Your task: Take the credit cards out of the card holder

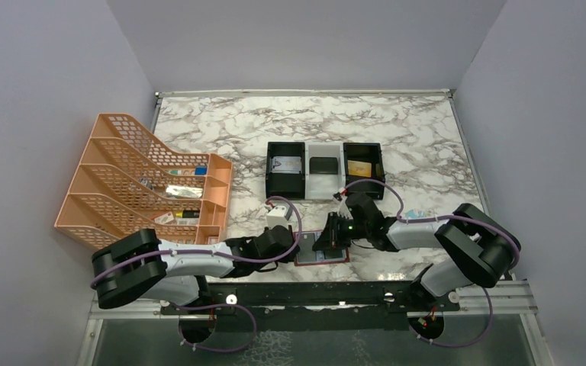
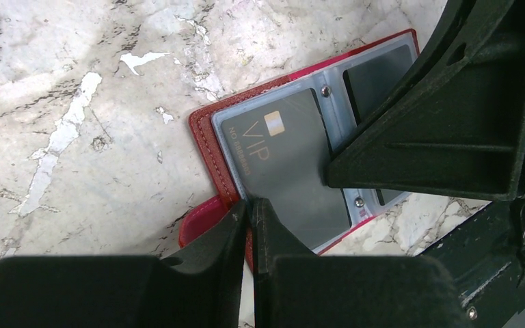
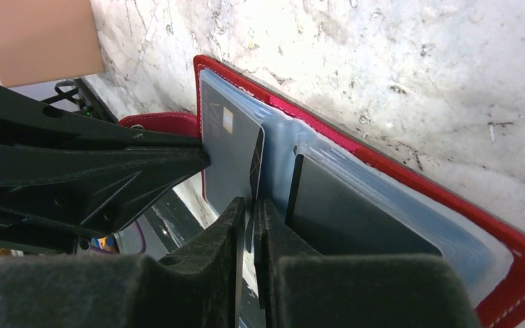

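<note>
Right now the card holder [image 2: 206, 147] lies open on the marble, centre-right in the left wrist view. My left gripper [image 2: 251, 203], nearly closed, pinches its red border low in frame and pins it. My right gripper [image 3: 251, 203], jaws down to a slit, nips the dark VIP card [image 3: 229, 147] at its spine-side edge. The card's long axis runs up-frame from those fingertips, so I judge it must slide out rightward, across the spine.
</note>
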Robot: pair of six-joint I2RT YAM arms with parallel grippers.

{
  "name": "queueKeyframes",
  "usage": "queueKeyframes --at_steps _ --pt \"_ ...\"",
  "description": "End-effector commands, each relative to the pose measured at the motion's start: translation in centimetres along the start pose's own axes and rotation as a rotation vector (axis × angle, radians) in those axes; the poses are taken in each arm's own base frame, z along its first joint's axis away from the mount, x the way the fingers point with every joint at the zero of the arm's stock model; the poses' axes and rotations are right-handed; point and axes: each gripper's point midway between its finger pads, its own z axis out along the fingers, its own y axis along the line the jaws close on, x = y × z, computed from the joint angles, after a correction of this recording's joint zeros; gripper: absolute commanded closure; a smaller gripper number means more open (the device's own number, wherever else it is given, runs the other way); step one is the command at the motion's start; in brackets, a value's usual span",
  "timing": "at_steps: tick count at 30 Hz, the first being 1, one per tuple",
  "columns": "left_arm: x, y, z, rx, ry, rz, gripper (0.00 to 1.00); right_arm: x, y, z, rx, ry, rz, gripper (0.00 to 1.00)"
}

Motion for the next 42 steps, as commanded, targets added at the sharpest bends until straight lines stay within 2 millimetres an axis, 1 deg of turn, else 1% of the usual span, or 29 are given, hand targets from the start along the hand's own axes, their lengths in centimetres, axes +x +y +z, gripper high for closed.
queueKeyframes --at_steps 1,5,8,13,17,25,36,42 --pt "5.3 3.2 -0.2 -0.073 0.192 0.038 0.91 0.2 2.8 -0.4 -0.133 0.007 -0.005 0.91" --pt "5.3 3.2 -0.1 -0.081 0.194 0.041 0.92 -0.1 3.2 -0.7 -0.152 -0.028 0.015 0.94" --pt "5.4 3.8 -0.1 -0.110 0.193 0.036 0.94 -0.2 3.4 -1.0 -0.163 -0.037 0.008 0.98" --pt "5.4 5.3 -0.5 -0.179 0.180 0.021 0.96 -0.2 3.9 -1.8 -0.190 -0.051 -0.004 0.99" --pt "5.1 5.4 -0.7 -0.182 0.166 0.015 0.97 -0.2 3.8 -2.2 -0.198 -0.055 -0.003 0.99" --pt "5.0 5.6 -0.7 -0.192 0.162 0.015 0.97 -0.1 2.8 -2.6 -0.175 -0.045 -0.013 0.99" --pt "5.1 5.8 -0.5 -0.210 0.167 0.023 0.98 0.7 1.4 -3.1 -0.158 0.008 -0.048 0.99" --pt "5.1 5.9 -0.7 -0.215 0.169 0.026 0.98 0.5 0.7 -3.5 -0.169 0.022 -0.054 0.99"
